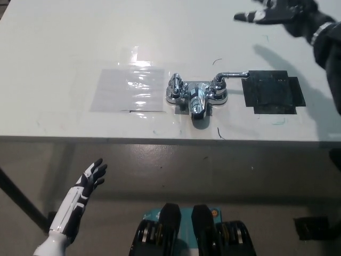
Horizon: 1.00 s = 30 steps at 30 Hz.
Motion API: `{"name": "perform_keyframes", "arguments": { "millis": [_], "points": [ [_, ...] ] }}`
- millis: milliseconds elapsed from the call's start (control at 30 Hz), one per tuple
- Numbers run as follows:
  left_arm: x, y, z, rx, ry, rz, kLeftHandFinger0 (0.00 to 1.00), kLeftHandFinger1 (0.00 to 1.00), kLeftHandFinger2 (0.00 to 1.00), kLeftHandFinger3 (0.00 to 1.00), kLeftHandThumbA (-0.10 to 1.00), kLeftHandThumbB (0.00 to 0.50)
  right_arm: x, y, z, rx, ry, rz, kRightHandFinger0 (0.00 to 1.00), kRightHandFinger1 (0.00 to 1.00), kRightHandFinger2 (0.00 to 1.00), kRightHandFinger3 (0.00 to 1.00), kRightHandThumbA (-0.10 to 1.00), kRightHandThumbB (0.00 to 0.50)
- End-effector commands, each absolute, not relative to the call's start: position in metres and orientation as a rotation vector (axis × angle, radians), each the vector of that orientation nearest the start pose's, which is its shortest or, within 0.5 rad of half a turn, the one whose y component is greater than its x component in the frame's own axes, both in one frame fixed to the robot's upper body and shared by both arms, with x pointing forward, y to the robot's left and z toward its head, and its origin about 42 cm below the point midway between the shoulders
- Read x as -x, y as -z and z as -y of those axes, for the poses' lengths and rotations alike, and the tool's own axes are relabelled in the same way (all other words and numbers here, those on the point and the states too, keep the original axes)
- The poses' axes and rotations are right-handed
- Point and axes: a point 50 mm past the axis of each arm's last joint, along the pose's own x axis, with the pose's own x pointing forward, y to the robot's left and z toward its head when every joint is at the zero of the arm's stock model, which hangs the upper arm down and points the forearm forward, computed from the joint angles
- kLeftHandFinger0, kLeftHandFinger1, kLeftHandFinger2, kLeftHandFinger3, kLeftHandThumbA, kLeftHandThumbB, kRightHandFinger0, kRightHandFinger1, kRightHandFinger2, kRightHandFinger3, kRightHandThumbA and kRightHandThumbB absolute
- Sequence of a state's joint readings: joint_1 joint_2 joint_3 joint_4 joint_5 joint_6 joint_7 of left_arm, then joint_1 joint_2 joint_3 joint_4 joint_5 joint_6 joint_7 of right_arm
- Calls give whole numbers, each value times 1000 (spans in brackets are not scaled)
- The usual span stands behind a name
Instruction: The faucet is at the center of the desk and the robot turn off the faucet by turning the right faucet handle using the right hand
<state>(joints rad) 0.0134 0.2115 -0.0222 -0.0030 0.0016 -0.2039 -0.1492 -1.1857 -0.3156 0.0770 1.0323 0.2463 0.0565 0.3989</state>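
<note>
Chrome faucet (195,97) sits at desk centre, spout toward the near edge. Right faucet handle (230,77) lies level, pointing right.

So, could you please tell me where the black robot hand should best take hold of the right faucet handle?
Probably on the long lever of the right faucet handle, near its free end beside the black patch. The lever lies flat and points away from the faucet, so coming from above gives room for fingers either side. The right robot hand hovers open farther back.
</note>
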Motion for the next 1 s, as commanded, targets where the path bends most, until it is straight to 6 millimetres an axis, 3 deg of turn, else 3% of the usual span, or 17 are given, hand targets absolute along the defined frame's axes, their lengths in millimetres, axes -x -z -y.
{"name": "perform_keyframes", "arguments": {
  "millis": [0,67,367,633,667,767,967],
  "points": [
    [-273,-118,-263,-221,214,249,1000,1000,1000,1000,1000,422,-592,-383,209,191,-487,119,1000,1000,1000,1000,1000,384],
    [-271,-117,-264,-222,210,239,1000,1000,1000,1000,1000,433,-594,-373,203,198,-486,67,1000,1000,1000,1000,1000,416],
    [-271,-116,-263,-226,214,235,1000,1000,1000,1000,1000,436,-596,-341,200,232,-442,-49,1000,1000,1000,1000,1000,460],
    [-273,-117,-263,-238,222,243,1000,1000,1000,1000,1000,430,-595,-335,195,241,-462,-60,1000,1000,1000,1000,1000,479],
    [-273,-117,-262,-243,223,243,1000,1000,1000,1000,1000,435,-595,-333,195,252,-463,-58,1000,1000,1000,1000,1000,448],
    [-273,-117,-262,-234,221,240,1000,1000,1000,1000,1000,440,-594,-330,192,262,-470,-62,1000,1000,1000,1000,1000,437],
    [-275,-119,-263,-234,222,248,1000,1000,1000,1000,1000,437,-594,-327,194,269,-459,-84,1000,1000,1000,1000,1000,462]
  ]
}}
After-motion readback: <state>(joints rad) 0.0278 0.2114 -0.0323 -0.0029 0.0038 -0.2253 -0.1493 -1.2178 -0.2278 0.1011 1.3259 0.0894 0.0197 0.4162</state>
